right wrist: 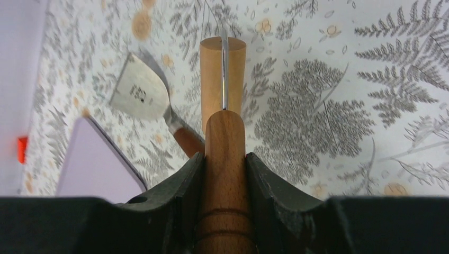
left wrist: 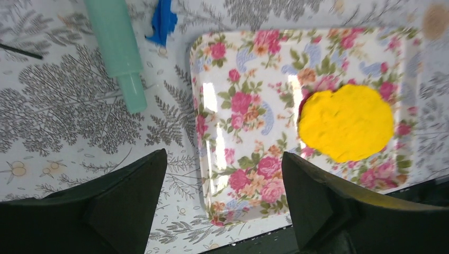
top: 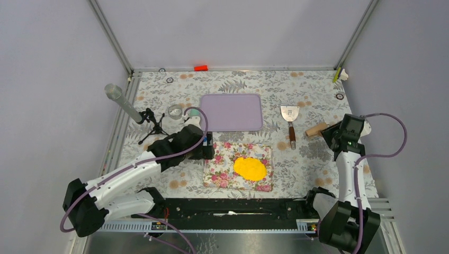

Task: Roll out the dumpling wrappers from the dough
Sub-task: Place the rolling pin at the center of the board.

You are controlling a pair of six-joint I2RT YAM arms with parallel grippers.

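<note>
One flattened dough point(top: 250, 168) on floral tray point(top: 219, 170)

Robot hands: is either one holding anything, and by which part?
The right hand grips a wooden-handled tool by its handle. The left hand is open, holding nothing.

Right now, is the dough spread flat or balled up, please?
Spread flat: the dough is a low, irregular patch on the floral tray.

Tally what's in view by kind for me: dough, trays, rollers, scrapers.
Dough: 1
Trays: 2 (floral tray, purple tray)
Rollers: 2 (teal roller, wooden roller)
Scraper: 1
Total: 6
</note>
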